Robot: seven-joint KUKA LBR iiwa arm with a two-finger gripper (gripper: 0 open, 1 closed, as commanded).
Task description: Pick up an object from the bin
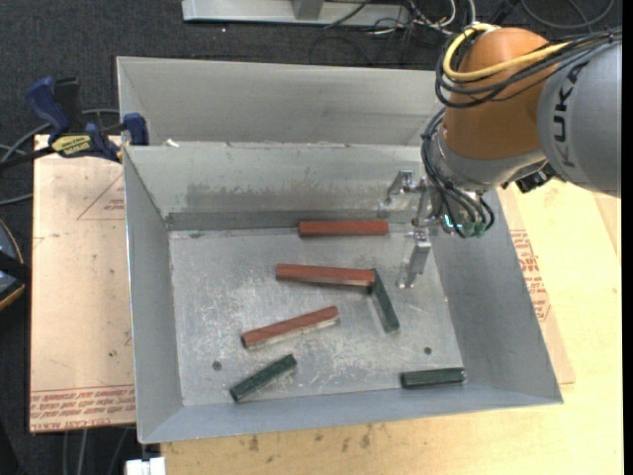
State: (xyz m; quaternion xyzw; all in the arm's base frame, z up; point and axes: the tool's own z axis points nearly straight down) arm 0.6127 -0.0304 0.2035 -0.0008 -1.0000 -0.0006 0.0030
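Camera view: dark green bar (384, 307) lies beside gripper (410, 273).

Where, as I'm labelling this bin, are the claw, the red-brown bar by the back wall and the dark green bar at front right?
claw (413, 257): camera view, its lower metal part.
red-brown bar by the back wall (343, 229): camera view, mid-length.
dark green bar at front right (432, 376): camera view, mid-length.
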